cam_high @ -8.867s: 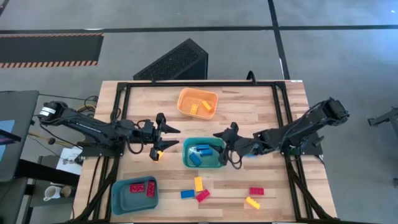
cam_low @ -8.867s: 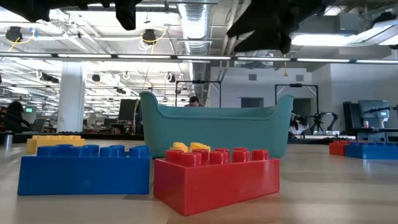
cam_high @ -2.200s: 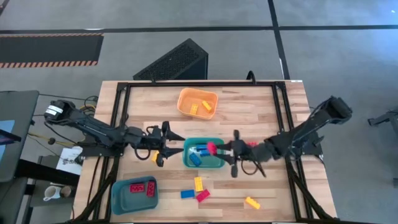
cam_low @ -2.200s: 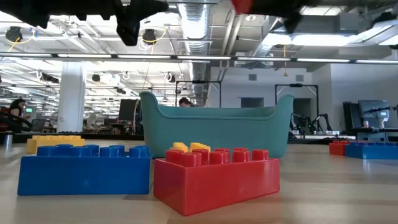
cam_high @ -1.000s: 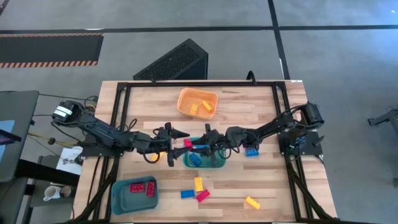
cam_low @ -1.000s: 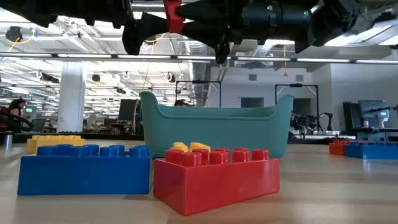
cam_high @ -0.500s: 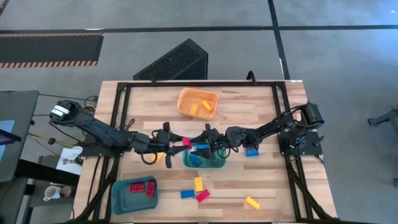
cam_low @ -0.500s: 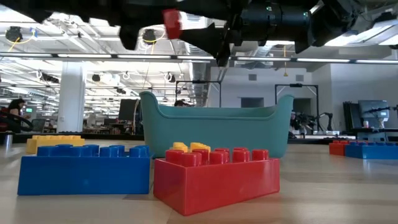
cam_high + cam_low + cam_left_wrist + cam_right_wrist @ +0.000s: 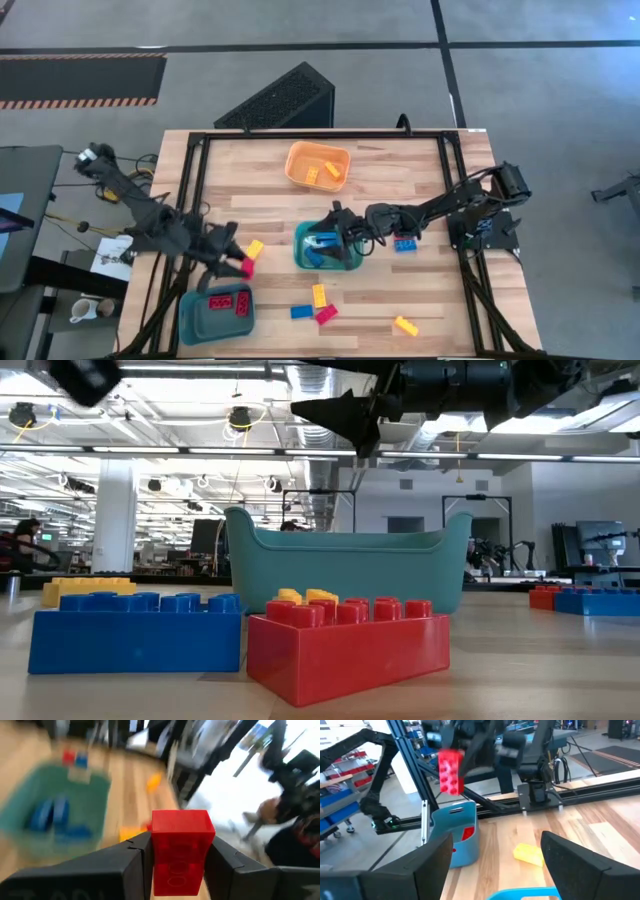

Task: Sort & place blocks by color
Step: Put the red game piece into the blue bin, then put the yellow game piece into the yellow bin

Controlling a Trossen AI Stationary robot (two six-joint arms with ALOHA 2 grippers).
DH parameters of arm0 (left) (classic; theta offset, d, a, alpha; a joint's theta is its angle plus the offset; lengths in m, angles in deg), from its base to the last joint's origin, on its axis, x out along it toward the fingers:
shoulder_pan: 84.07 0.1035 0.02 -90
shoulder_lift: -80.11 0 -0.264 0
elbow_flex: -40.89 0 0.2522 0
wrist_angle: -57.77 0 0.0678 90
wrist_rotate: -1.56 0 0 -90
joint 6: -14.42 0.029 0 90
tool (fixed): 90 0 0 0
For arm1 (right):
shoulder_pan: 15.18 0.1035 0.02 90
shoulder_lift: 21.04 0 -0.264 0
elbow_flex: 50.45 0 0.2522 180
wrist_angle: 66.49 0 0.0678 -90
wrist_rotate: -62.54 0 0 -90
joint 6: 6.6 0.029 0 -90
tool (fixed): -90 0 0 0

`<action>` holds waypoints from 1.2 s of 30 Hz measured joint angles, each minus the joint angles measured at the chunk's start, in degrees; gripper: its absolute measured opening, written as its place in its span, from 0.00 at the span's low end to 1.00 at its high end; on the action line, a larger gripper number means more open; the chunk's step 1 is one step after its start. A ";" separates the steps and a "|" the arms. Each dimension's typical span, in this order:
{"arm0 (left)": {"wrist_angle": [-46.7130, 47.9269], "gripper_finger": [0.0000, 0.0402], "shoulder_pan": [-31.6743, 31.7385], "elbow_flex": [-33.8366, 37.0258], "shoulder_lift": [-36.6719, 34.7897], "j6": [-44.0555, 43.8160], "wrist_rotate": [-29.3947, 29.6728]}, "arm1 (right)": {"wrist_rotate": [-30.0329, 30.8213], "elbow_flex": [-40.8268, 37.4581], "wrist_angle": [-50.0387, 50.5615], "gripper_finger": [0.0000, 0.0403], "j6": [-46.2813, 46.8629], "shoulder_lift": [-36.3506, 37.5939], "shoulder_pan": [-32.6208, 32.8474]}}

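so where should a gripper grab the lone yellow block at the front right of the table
Grip the yellow block across its two long sides, coming straight down from above. It lies flat on the table at a slant with open wood all round it, so the fingers should probably be turned to match that slant. The open right gripper, over the teal bin, is the nearer one.
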 joint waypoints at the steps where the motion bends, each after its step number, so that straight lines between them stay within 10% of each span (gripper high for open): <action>1: 3.24 0.24 -2.15 -0.62 0.74 -3.24 1.74 | 0.06 0.00 0.04 0.79 0.00 0.01 -0.04; 14: 20.64 0.24 -14.39 -12.46 23.75 -26.13 -2.41 | 0.50 0.00 1.03 0.79 0.07 0.01 -1.72; 23: 20.70 0.72 -11.67 -14.68 28.49 -29.51 -3.65 | 0.57 0.00 1.26 0.79 0.17 0.01 -1.68; 28: 20.80 0.85 -10.78 -16.49 24.23 -23.56 4.56 | 0.54 -0.01 1.30 0.79 1.47 0.01 -1.68; 36: 5.17 0.78 -10.58 -13.40 20.09 -2.03 28.89 | 0.54 -0.02 1.32 0.79 1.68 0.01 -1.46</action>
